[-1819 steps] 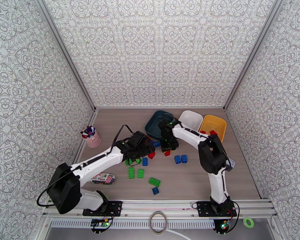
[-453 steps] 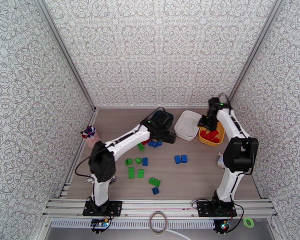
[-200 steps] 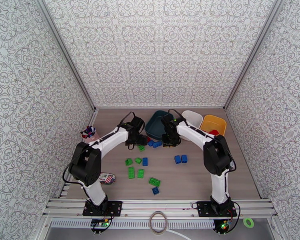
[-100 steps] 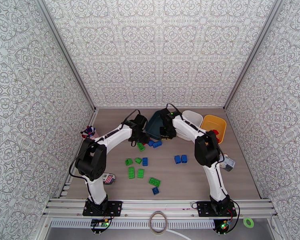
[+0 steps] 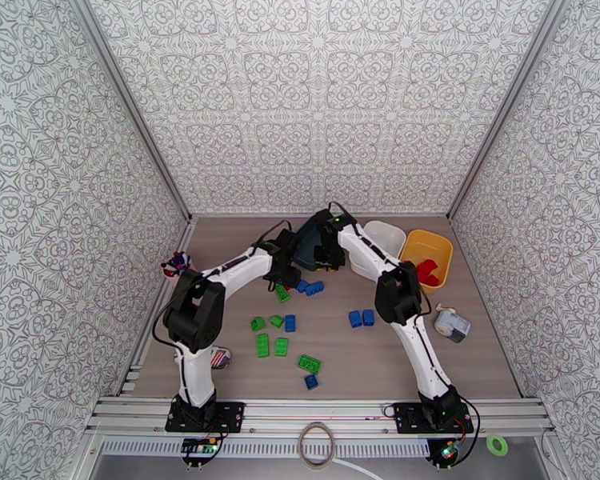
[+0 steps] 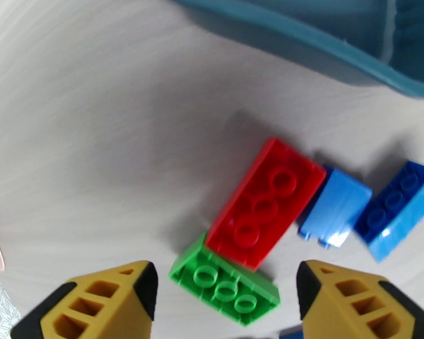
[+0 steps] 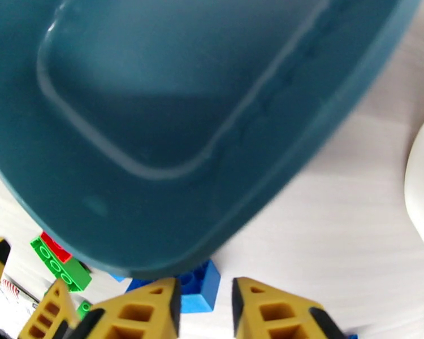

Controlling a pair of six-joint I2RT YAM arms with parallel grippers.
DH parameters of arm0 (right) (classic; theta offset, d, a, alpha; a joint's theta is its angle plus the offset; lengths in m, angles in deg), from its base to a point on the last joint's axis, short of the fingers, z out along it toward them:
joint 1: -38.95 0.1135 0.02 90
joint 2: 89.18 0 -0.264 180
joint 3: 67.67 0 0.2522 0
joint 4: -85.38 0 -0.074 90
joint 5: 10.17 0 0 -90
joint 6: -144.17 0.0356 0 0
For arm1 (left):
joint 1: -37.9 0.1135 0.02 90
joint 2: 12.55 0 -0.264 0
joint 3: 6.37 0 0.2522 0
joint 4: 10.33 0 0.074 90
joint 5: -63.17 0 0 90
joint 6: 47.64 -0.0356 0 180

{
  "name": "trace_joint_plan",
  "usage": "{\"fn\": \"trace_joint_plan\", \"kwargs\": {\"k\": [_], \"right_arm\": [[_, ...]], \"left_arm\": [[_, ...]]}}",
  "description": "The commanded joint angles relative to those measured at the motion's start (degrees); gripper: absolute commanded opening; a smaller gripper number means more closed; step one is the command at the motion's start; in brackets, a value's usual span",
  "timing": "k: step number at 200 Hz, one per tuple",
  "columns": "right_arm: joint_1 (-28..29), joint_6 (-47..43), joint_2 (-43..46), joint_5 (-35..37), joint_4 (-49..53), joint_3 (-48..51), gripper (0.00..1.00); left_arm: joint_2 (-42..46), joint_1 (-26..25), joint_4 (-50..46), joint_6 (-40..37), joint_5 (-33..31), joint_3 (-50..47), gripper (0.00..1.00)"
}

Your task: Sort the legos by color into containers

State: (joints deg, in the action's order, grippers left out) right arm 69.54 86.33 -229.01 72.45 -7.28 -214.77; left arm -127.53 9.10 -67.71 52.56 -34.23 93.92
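Note:
My left gripper (image 6: 229,303) hangs open low over the table, straddling a green lego (image 6: 226,283) with a red lego (image 6: 265,201) leaning on it. Two blue legos (image 6: 401,207) lie just right of them, below the dark teal container (image 6: 325,46). My right gripper (image 7: 206,312) sits at that teal container's (image 7: 172,108) near rim, fingers a narrow gap apart and holding nothing. A blue lego (image 7: 198,286) lies on the table beyond them. From above, both grippers (image 5: 286,275) (image 5: 326,254) meet at the teal container (image 5: 306,243). The white container (image 5: 382,236) looks empty. The yellow container (image 5: 428,248) holds red legos (image 5: 426,271).
Green and blue legos lie scattered in mid-table (image 5: 281,346), with a blue pair (image 5: 361,318) further right. A pink pen cup (image 5: 176,264) stands at the left, a printed pouch (image 5: 218,358) near the left arm, and a small grey-white object (image 5: 449,323) at the right.
My right gripper has risen from the table in front of the teal container to its rim and parted slightly. The left gripper has edged toward the red and green legos, narrowing a little.

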Motion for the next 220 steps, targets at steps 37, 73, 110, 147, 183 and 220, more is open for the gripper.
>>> {"fn": "trace_joint_plan", "kwargs": {"k": [37, 73, 110, 147, 183, 220], "right_arm": [[-1.1, -0.6, 17.5, -0.4, -0.5, 15.8, 0.38], [-1.1, 0.0, 23.3, 0.8, -1.4, 22.1, 0.38], [-1.2, 1.0, 24.7, 1.0, -1.8, 22.9, 0.38], [-1.2, 1.2, 25.5, 1.4, -1.7, 22.8, 0.38], [-1.2, 1.2, 27.5, 2.2, -1.9, 24.7, 0.38], [-1.2, 1.7, 30.6, 2.9, -2.9, 28.0, 0.38]], "left_arm": [[-5.2, -0.4, 2.0, -4.0, -2.5, 3.6, 0.65], [-5.7, 0.8, 2.9, -3.9, -1.4, 2.4, 0.64], [-5.3, 0.4, 3.9, -3.7, -0.4, -0.6, 0.58], [-3.2, -0.6, 5.5, -2.3, 0.3, -4.4, 0.53], [-2.4, -1.0, 6.2, -0.1, 1.0, -7.1, 0.44], [-0.4, -1.6, 6.3, 1.8, 0.6, -8.1, 0.39]]}}
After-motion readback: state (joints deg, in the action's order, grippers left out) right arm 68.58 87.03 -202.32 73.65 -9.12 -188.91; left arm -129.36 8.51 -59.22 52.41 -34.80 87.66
